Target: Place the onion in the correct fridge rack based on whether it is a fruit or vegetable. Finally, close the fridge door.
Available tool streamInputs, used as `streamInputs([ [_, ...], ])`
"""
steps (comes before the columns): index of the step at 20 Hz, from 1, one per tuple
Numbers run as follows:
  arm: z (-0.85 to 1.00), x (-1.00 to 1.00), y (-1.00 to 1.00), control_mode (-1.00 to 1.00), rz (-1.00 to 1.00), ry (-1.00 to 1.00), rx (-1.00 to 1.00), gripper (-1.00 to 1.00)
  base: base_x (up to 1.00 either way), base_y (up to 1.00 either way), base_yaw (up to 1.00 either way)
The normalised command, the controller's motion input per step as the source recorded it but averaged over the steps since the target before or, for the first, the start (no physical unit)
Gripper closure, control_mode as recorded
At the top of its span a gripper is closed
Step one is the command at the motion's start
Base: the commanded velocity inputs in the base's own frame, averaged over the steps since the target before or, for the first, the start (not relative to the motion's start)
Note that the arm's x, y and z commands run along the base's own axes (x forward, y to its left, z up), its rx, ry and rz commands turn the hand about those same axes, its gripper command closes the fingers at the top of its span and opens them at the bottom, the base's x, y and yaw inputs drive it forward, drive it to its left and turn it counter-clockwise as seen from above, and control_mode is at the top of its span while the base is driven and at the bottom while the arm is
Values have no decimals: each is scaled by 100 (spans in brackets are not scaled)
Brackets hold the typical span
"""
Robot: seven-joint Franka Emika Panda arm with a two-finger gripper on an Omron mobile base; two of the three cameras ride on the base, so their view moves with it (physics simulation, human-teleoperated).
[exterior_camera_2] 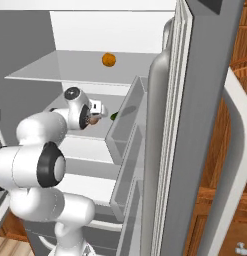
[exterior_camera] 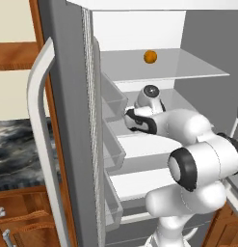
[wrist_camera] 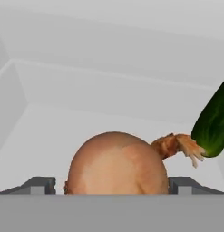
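Note:
The pinkish-brown onion (wrist_camera: 115, 163) sits between the two dark fingertips of my gripper (wrist_camera: 112, 184), which is open around it; its dry root tuft points right. In the right base view the onion (exterior_camera_2: 96, 120) rests on the fridge rack (exterior_camera_2: 102, 131), the second shelf from the top. A green cucumber (wrist_camera: 214, 120) lies on that shelf right beside the onion, and its dark end (exterior_camera_2: 114, 116) is visible there too. My hand (exterior_camera: 149, 94) reaches deep into the fridge over the fridge rack (exterior_camera: 180, 99).
An orange fruit (exterior_camera: 150, 57) rests on the topmost shelf (exterior_camera: 188, 67). The fridge door (exterior_camera: 67, 120) stands open at the left, with its long handle (exterior_camera: 38, 125) and bin-like door racks (exterior_camera: 113, 103) close beside my arm. Lower shelves (exterior_camera: 139, 181) lie under my elbow.

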Motion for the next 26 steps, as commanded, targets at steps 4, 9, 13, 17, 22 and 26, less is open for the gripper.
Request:
streamInputs([
  [4, 27, -71, 0, -100, 0, -1, 1, -100, 0, 0, 0],
  [9, 48, -61, 0, -100, 0, -4, 0, -100, 0, 0, 0],
  [13, 23, -91, 0, -100, -2, -1, 2, -100, 0, 0, 0],
  [17, 0, -100, -2, -100, -1, 0, 6, -100, 0, 0, 0],
  [22, 0, -100, -8, -100, 0, 0, 10, -100, 0, 0, 0],
  [26, 0, -99, 0, -100, -1, 0, 8, -100, 0, 0, 0],
])
